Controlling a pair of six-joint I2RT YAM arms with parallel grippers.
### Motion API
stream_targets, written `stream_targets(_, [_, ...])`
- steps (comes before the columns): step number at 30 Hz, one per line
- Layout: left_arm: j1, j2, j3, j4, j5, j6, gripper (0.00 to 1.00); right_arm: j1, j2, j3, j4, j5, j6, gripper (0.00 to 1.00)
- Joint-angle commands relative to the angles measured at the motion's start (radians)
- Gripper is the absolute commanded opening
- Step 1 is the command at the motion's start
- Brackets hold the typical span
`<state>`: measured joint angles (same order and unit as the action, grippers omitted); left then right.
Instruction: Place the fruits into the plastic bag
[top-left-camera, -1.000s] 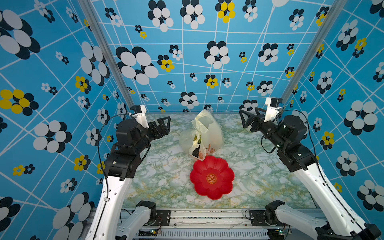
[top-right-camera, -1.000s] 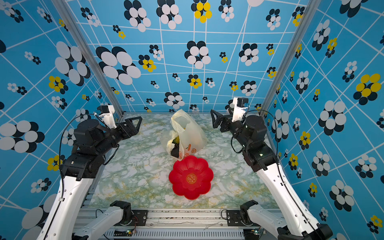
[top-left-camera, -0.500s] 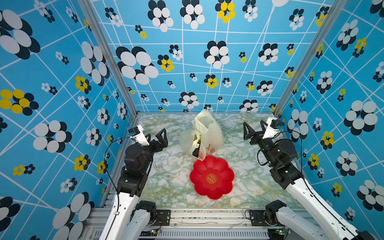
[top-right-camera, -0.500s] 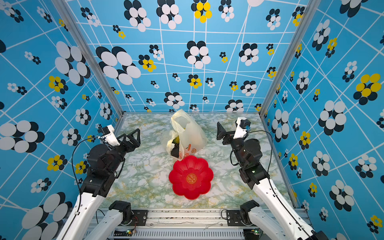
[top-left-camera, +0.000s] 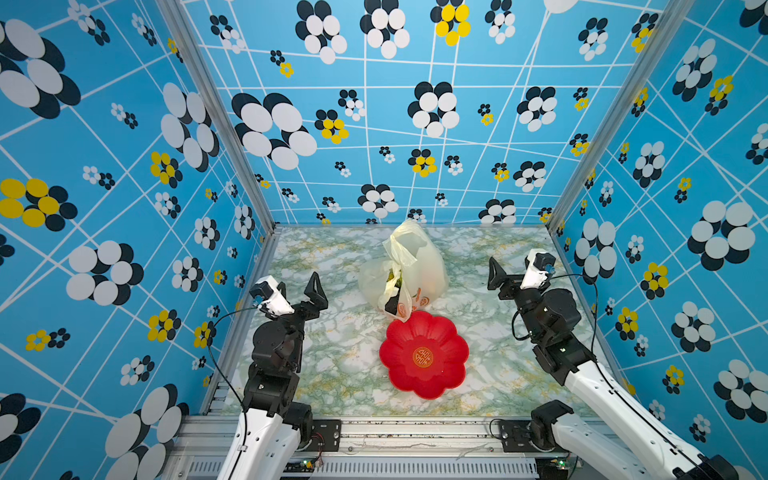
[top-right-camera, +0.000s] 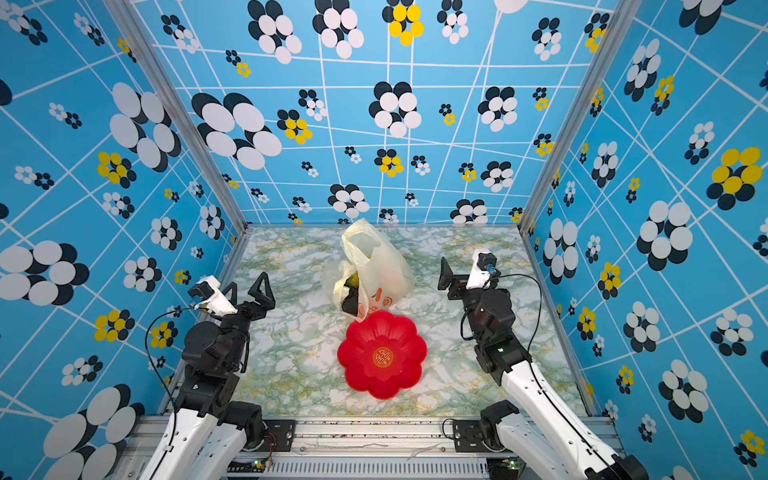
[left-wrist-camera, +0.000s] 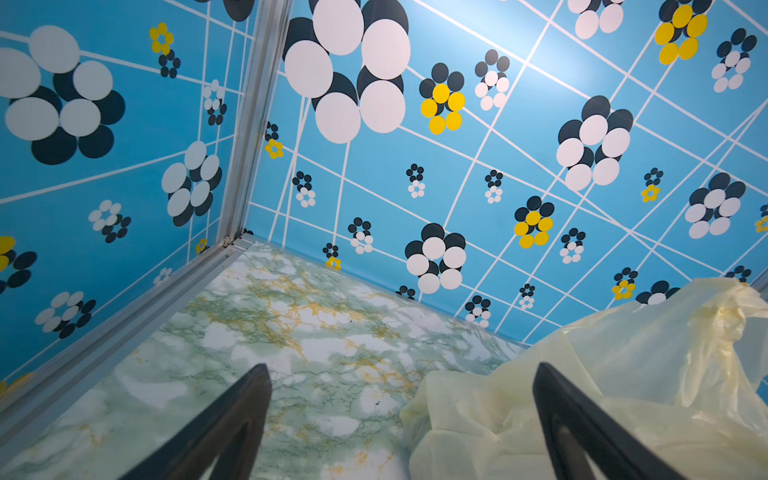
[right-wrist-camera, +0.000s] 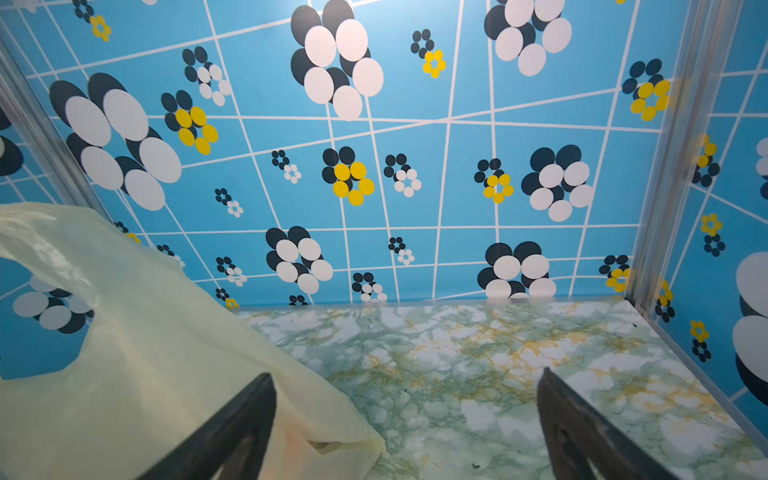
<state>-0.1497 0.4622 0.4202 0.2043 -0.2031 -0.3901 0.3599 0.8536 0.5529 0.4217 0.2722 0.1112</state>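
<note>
Both top views: left gripper (top-left-camera: 299, 283) and right gripper (top-left-camera: 509, 271) spread wide (both empty), flanking crinkly cream printed plastic bag (top-left-camera: 419, 266) holding dark fruits (top-right-camera: 351, 300); red flower-shaped plate (top-left-camera: 424, 382) against bag.

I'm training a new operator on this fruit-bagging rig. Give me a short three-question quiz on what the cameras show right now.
1. Which lies nearer the back wall: the bag or the plate?
2. True or false: the plate is empty.
3. The left pincer is: A) shut on the bag; B) open, holding nothing; C) out of view.
Key: 1 bag; 2 true; 3 B.
</note>
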Motion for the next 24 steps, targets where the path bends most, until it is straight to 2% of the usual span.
stream_targets(1, [0.007,-0.024,-0.049,0.064,-0.072,0.051,0.99,-0.029,0.008,-0.029,0.046,0.031,-0.007,0.99])
stream_targets(13, [0.006,-0.058,-0.151,0.098,-0.112,0.065,0.99,-0.123,0.066,-0.121,0.056,0.034,0.011,0.99])
stream_targets(24, [0.008,-0.097,-0.190,0.107,-0.145,0.090,0.99,-0.163,0.152,-0.155,0.082,0.048,-0.034,0.99])
